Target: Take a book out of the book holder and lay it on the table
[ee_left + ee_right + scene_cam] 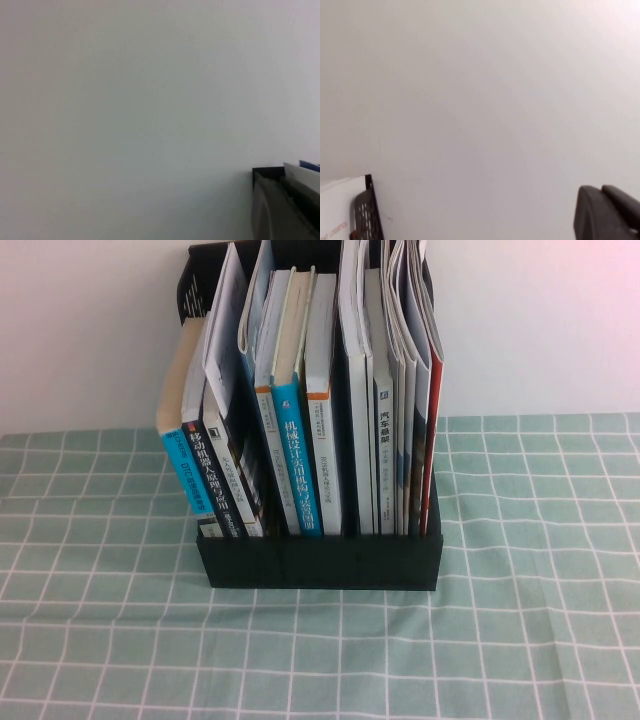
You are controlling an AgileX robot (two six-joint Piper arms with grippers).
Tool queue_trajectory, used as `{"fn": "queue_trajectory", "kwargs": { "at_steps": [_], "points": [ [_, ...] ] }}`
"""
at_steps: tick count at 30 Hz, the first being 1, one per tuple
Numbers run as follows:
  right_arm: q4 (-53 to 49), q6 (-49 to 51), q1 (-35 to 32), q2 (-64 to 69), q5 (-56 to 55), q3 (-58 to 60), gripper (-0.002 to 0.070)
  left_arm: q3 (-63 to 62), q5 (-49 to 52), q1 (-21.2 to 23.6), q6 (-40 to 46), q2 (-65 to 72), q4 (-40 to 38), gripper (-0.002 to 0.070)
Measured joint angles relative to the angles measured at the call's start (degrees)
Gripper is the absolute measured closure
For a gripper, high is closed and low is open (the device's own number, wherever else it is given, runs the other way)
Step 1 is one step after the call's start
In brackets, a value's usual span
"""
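Note:
The black book holder (320,562) stands on the table (520,640), packed with upright books. The book (432,410) is the thin red-edged one at the holder's right end. Its white cover with orange "LOGISTICS" print (335,212) shows in the right wrist view beside the holder's perforated wall (367,215). My right gripper (600,192) is shut on nothing, off to the holder's side and facing the white wall. My left gripper (270,207) appears as a blurred grey shape in front of the holder's corner (267,172). Neither arm appears in the high view.
Blue-spined books (297,455) and thin white magazines (400,360) fill the other slots. A white wall (540,320) rises right behind the holder. Green grid cloth lies in front of the holder and on both sides.

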Motion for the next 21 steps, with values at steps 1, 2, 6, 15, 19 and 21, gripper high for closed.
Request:
{"fn": "queue_trajectory", "kwargs": {
  "at_steps": [1, 2, 6, 15, 19, 21],
  "points": [
    [-0.69, -0.21, 0.00, 0.00, 3.73, -2.21, 0.0678, -2.54, 3.25, 0.00, 0.30, 0.31, -0.08, 0.0678],
    [-1.50, -0.34, 0.00, 0.00, 7.04, -4.18, 0.0678, -5.22, 6.27, 0.00, 0.41, 1.19, -0.08, 0.0678],
    [-4.08, -0.60, 0.00, 0.13, 24.29, -14.19, 0.0678, -14.43, 14.97, 0.00, 0.63, 7.64, -0.22, 0.0678],
    [0.79, -9.23, 0.00, 12.00, 47.87, -32.84, 0.0678, -28.73, 21.11, -0.27, -0.02, 27.31, -4.11, 0.0678],
    [10.67, -21.43, 0.00, 19.05, 51.64, -37.97, 0.0678, -32.49, 20.69, -3.37, -0.71, 34.05, -6.25, 0.0678],
    [17.41, -28.36, 0.00, 22.48, 53.77, -39.41, 0.0678, -36.63, 23.39, -6.74, -0.86, 38.28, -6.37, 0.0678]
  ]
}}
